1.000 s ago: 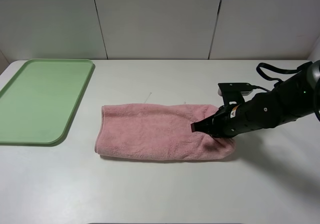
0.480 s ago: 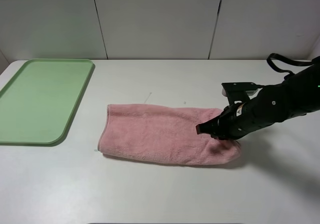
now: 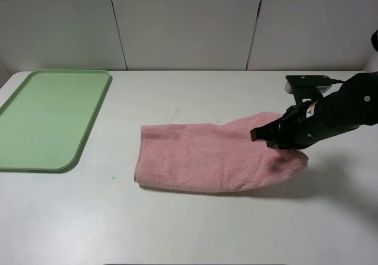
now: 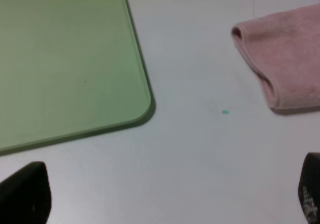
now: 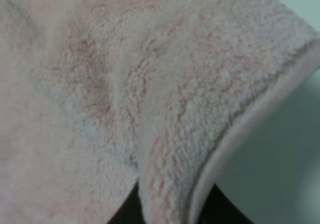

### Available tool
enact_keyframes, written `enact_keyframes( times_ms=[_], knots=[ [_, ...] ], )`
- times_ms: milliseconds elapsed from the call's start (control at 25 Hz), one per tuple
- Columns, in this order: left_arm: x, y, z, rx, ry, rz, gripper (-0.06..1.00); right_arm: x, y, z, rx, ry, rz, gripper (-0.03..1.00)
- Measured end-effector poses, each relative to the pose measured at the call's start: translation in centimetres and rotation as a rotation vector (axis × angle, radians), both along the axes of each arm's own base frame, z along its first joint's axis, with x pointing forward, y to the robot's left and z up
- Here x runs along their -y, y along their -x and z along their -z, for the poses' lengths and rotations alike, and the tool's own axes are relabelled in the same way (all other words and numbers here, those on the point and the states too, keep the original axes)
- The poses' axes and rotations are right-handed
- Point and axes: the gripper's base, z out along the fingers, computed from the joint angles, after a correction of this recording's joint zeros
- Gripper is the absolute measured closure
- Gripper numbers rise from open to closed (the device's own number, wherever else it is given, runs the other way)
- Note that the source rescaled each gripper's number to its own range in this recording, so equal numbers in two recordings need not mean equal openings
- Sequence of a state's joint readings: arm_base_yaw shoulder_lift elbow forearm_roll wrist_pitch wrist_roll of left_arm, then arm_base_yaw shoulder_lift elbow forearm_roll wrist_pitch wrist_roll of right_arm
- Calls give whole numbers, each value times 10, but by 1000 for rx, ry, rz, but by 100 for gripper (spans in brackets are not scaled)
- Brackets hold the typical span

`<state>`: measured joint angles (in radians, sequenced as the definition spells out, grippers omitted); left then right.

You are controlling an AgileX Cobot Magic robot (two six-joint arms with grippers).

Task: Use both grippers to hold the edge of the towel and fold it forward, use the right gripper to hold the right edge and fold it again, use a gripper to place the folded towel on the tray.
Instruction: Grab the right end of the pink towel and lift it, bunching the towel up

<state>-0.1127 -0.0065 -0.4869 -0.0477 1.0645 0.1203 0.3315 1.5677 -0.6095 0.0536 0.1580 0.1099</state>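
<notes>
Towel (image 3: 207, 159) lies across the middle of the high camera's frame as a long, once-folded band on the white table (image 3: 177, 229), its long axis running left to right. At its right end the right gripper (image 3: 282, 142) is clenched on the cloth, and that end rides a little above the table with a shadow under it, while the left end rests flat and free. The tray (image 3: 53, 117) sits in the upper left of the frame, well apart from the towel and beyond its free end. So the relation that matters is plain: from the closed jaws the rest of the towel stretches away to the left along its length, and the second fold, by this reading, has to carry the held end leftward over the band toward the free end. The left arm does not show in this view

From the left wrist camera, the left gripper (image 4: 167, 199) hangs released, its two dark fingertips wide apart at the lower corners of the frame with bare table between them. The tray's rounded corner fills the upper left, the towel's free end shows its doubled layers at the upper right, and a small teal speck (image 4: 225, 112) lies between them. This arm is the nearer one to the tray, yet it touches nothing

Up close in the right wrist camera, pink terry fills nearly the whole frame, and the hem (image 5: 240, 124) runs diagonally down the right side into the dark jaws at the bottom edge, which pinch the cloth just beside that hem
</notes>
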Motion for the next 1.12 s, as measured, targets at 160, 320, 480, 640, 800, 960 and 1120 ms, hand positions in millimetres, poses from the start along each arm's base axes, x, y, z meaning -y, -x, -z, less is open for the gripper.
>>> enact_keyframes(
  times_ms=[160, 320, 480, 640, 800, 960, 1120],
  knots=[
    [0, 0, 0, 0, 0, 0, -6, 18, 2, -15, 15, 18, 36, 89],
    [0, 0, 0, 0, 0, 0, -6, 33, 3, -28, 46, 30, 70, 89],
    [0, 0, 0, 0, 0, 0, -6, 40, 6, -36, 62, 30, 94, 89],
    [0, 0, 0, 0, 0, 0, -6, 39, 8, -39, 51, 29, 99, 89],
    [0, 0, 0, 0, 0, 0, -6, 30, 5, -48, 34, 30, 71, 89],
    [0, 0, 0, 0, 0, 0, -6, 13, 0, -60, 47, 9, 36, 89],
    [0, 0, 0, 0, 0, 0, -6, -3, 0, -69, 55, -10, -1, 89]
  ],
)
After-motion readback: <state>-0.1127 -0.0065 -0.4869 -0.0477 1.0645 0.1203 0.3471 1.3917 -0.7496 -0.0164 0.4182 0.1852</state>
